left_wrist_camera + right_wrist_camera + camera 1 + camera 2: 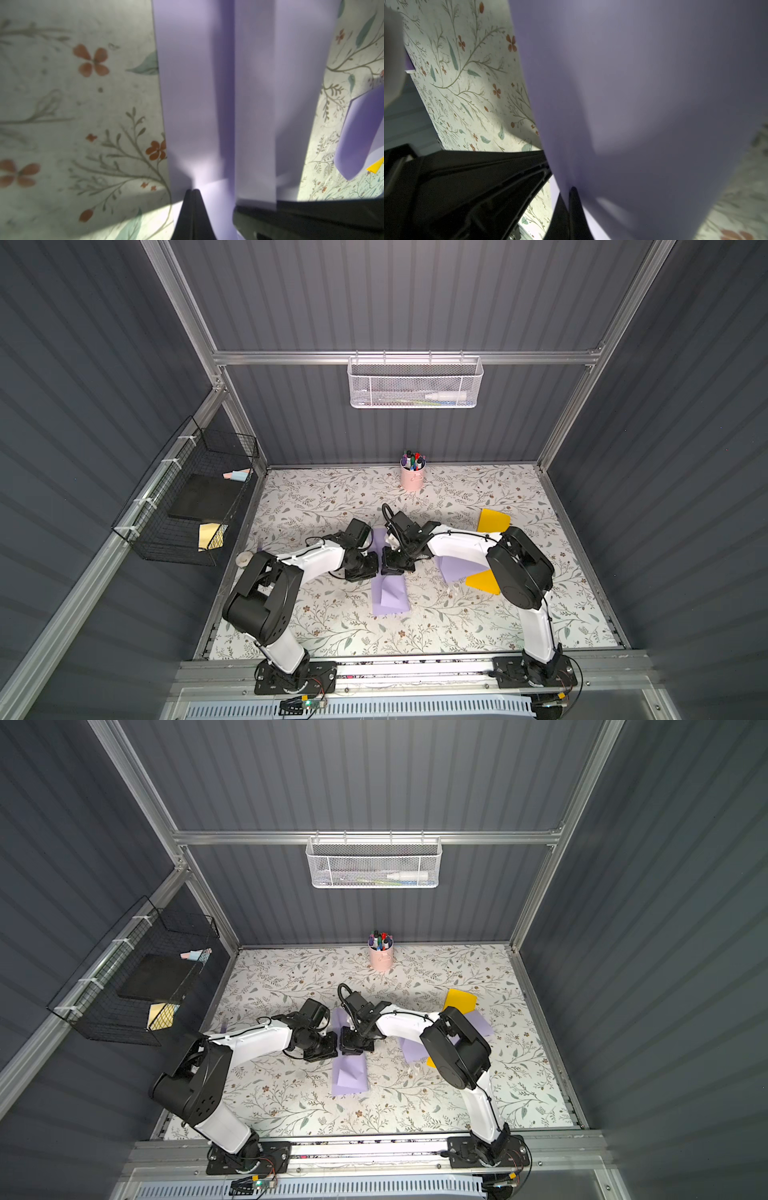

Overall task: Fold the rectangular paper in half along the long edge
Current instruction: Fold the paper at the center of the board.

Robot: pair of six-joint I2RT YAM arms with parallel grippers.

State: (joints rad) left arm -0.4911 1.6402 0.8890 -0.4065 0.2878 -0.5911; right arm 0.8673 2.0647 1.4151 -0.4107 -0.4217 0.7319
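Note:
The rectangular paper (388, 593) is a lavender sheet lying lengthwise at the table's middle in both top views, and one part of it (351, 1073) stands up in a ridge. Both arms meet over its middle. My left gripper (193, 190) is shut, and its joined tips rest on the sheet (187, 93). My right gripper (569, 190) is shut on a lifted edge of the paper (643, 93), which fills most of the right wrist view. In a top view the two grippers sit side by side, the left gripper (374, 568) and the right gripper (390, 566).
Another lavender sheet (459, 568) and two yellow sheets (493, 520) (482, 584) lie under the right arm. A pink cup of markers (412, 477) stands at the back. A tape roll (244, 559) sits at the left edge. Wire baskets (187, 506) (413, 383) hang on the walls.

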